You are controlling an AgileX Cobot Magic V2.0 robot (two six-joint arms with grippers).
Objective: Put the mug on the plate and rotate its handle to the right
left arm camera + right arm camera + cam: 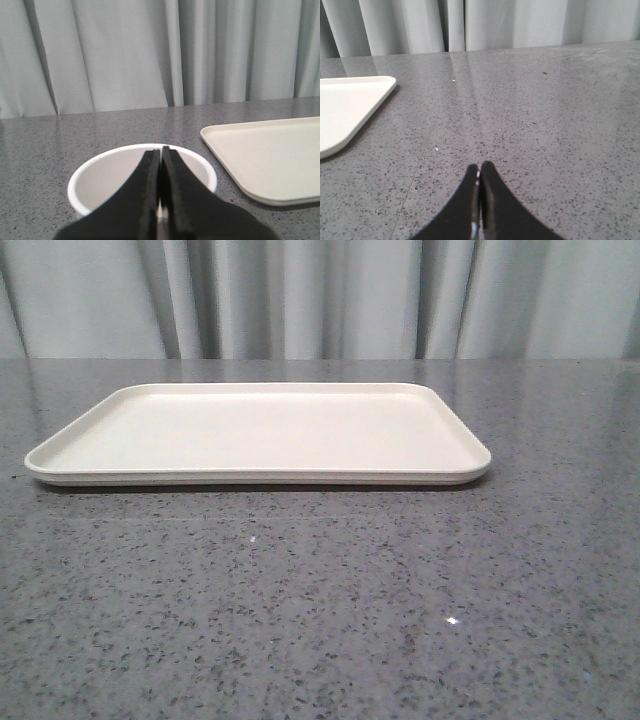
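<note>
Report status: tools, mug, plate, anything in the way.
Both tools shut, empty: left tool over the mug, right tool over bare table. Mug off the plate, beside it. Plate holds nothing; handle not visible.

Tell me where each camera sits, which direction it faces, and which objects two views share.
Front: looks forward over the table at the plate and curtain; no arm shows.
Left wrist: on the left arm, above the mug; the shut left gripper shows.
Right wrist: on the right arm, over bare table; the shut right gripper shows.
Shared: all three views show the plate; only the left wrist shows the mug.
</note>
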